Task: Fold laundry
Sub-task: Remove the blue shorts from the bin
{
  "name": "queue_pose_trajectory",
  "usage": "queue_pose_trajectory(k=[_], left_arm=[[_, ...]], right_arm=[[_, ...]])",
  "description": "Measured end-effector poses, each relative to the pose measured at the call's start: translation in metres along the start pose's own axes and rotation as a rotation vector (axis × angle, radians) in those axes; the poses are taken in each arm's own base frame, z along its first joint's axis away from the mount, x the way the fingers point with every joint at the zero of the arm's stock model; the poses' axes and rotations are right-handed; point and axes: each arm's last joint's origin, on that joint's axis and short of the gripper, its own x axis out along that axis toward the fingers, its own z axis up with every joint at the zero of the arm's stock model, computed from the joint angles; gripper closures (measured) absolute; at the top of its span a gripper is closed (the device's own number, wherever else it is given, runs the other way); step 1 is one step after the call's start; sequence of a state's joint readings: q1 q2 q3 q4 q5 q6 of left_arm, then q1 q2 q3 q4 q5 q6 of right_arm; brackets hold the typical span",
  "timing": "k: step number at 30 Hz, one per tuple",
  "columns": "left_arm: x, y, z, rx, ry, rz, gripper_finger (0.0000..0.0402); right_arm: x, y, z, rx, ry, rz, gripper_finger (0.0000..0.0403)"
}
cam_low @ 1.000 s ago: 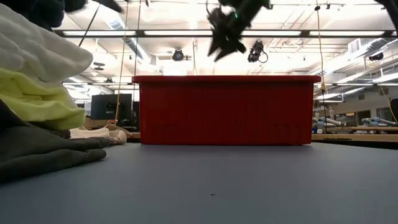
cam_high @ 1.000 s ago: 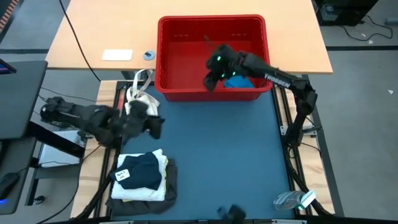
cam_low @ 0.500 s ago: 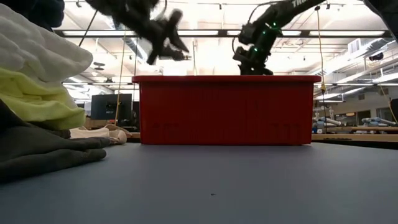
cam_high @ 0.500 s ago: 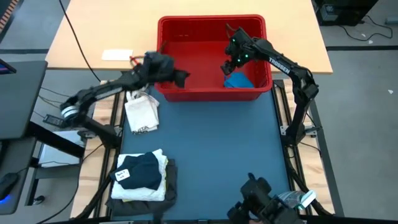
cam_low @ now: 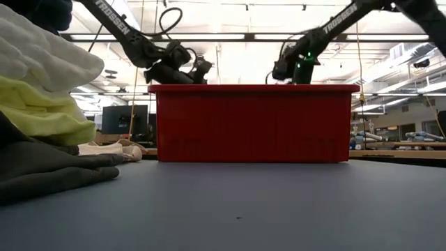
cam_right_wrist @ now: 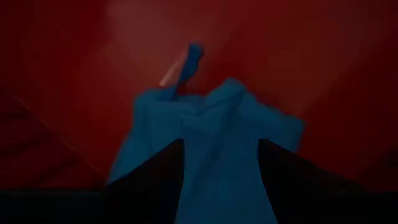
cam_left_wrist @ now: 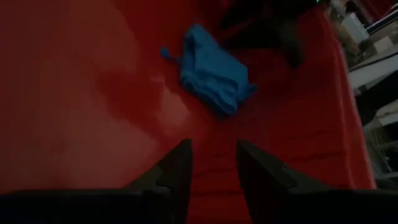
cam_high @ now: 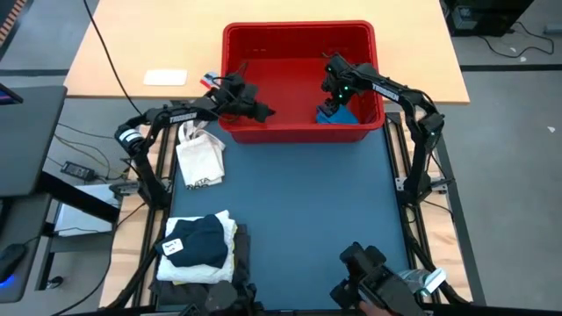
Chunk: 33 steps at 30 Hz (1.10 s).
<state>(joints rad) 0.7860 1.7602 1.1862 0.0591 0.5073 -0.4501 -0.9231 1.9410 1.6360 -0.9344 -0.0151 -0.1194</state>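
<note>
Risk: my right fingers (cam_right_wrist: pixel 221 186), apart astride the blue piece (cam_right_wrist: pixel 211 130), may pinch only a fold.
Left fingers (cam_left_wrist: pixel 211 168): apart, empty, crowding the red basket (cam_high: pixel 299 132).

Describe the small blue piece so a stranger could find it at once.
Look at the red basket at the table's far edge. The small blue piece lies crumpled in its near right corner, under the right gripper. It is the only cloth in the basket.
</note>
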Motion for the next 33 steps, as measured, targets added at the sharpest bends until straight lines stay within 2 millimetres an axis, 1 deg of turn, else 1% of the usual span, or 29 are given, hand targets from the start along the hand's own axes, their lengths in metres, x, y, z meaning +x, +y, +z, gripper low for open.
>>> queue_pose_trajectory(k=[7,10,11,13,15,17,18,20,22,24,27,29,31,33], left_arm=[[-0.004,0.007,0.01,0.021,-0.069,-0.004,0.0274],[-0.006,0.01,0.011,0.018,-0.076,0.003,0.0274],[-0.007,0.011,0.012,0.016,-0.079,0.005,0.0274],[-0.008,0.013,0.013,0.015,-0.082,0.008,0.0274],[-0.009,0.014,0.014,0.017,-0.092,0.008,0.0274],[-0.01,0.014,0.017,0.026,-0.113,0.001,0.0274],[-0.011,0.014,0.019,0.031,-0.121,-0.006,0.0274],[-0.013,0.012,0.026,0.042,-0.135,-0.021,0.0274],[-0.016,0.007,0.036,0.077,-0.152,-0.055,0.0274],[-0.02,-0.003,0.049,0.161,-0.165,-0.122,0.0274],[-0.028,-0.031,0.069,0.336,-0.205,-0.213,0.0274],[-0.034,-0.052,0.078,0.419,-0.23,-0.247,0.0274],[-0.037,-0.072,0.084,0.479,-0.246,-0.278,0.0274],[-0.037,-0.091,0.087,0.497,-0.236,-0.305,0.0274]], right_arm=[[0.058,-0.004,-0.002,-0.079,0.119,0.043,0.016],[0.071,-0.005,-0.003,-0.082,0.151,0.012,0.0165],[0.073,-0.006,-0.003,-0.083,0.157,-0.002,0.0174],[0.076,-0.006,-0.002,-0.087,0.158,-0.022,0.0213],[0.074,-0.008,-0.001,-0.084,0.14,-0.029,0.0277],[0.068,-0.01,0.001,-0.091,0.099,-0.019,0.0357],[0.062,-0.011,0.004,-0.096,0.062,-0.01,0.0377],[0.043,-0.013,0.01,-0.063,-0.007,-0.022,0.0383],[0.012,-0.015,0.019,-0.04,-0.102,-0.024,0.0389],[-0.023,-0.016,0.025,-0.037,-0.203,-0.014,0.0393],[-0.076,-0.015,0.028,-0.041,-0.35,0.02,0.0393],[-0.112,-0.011,0.025,-0.044,-0.448,0.064,0.0393],[-0.145,-0.006,0.017,-0.048,-0.534,0.13,0.0393],[-0.173,0.001,0.005,-0.062,-0.598,0.209,0.0393]])
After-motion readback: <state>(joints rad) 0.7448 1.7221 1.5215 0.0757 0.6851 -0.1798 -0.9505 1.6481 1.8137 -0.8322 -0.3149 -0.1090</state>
